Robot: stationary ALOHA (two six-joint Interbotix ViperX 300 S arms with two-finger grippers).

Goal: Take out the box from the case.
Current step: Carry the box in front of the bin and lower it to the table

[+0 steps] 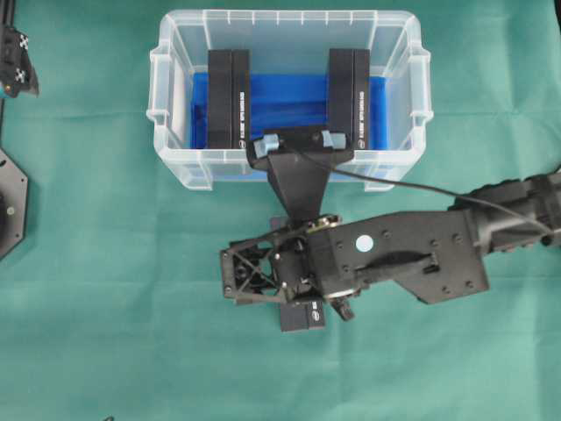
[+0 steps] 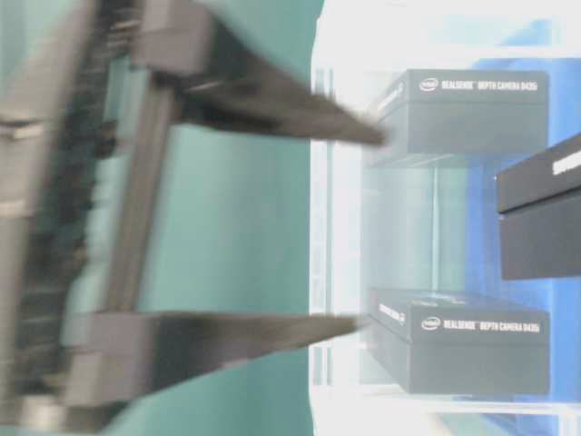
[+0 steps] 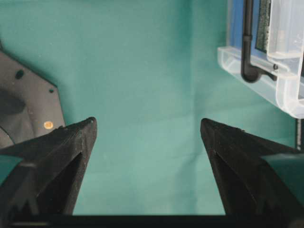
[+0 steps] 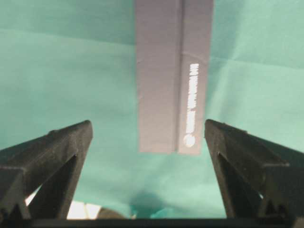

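Note:
The case (image 1: 163, 96) is a clear tub with a blue cloth on its bottom, standing at the back middle. Two black boxes stand on edge inside it, one at the left (image 1: 230, 96) and one at the right (image 1: 349, 96). Another black box (image 1: 302, 317) lies on the green cloth in front of the case. My right gripper (image 1: 294, 279) points down over that box's near end (image 4: 159, 95). It is open (image 4: 147, 122) and holds nothing. My left gripper (image 3: 147, 119) is open over bare cloth, with the case's corner (image 3: 285, 95) ahead to its right.
The right arm (image 1: 491, 210) reaches in from the right, and its wrist camera (image 1: 298, 140) hangs over the case's front rim. A black base plate (image 1: 9, 197) sits at the left edge. In the table-level view, blurred black fingers (image 2: 272, 100) point at the case wall (image 2: 322, 227).

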